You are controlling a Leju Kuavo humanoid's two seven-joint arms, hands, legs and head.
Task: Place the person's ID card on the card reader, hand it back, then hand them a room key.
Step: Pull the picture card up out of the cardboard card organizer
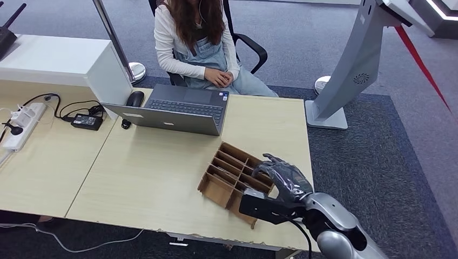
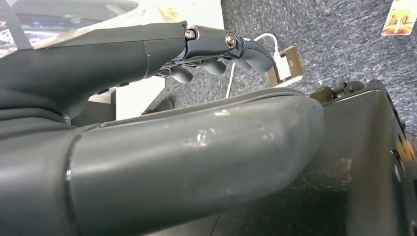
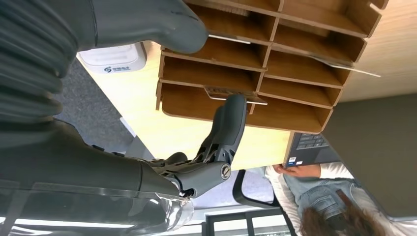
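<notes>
Head view: I see my right hand (image 1: 283, 178) lower right of frame, over the wooden slotted organizer (image 1: 227, 175) on the light wood table (image 1: 146, 178). Right wrist cam adds: a fingertip (image 3: 235, 104) touches a card (image 3: 236, 93) in one slot, nothing gripped, fingers apart. Left hand (image 2: 216, 49) hangs over grey carpet, fingers curled, holding nothing. Person (image 1: 197, 40) sits upper centre behind laptop (image 1: 178, 110).

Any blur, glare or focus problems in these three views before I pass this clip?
Head view: evenly lit and sharp, soft shadows, right hand over the wooden organizer crisp. Left wrist view: the near grey cover of the left hand looks soft with a dull sheen, carpet beyond sharper. Right wrist view: turned upside down, organizer in focus, near cover soft, pale glare on a card edge.
</notes>
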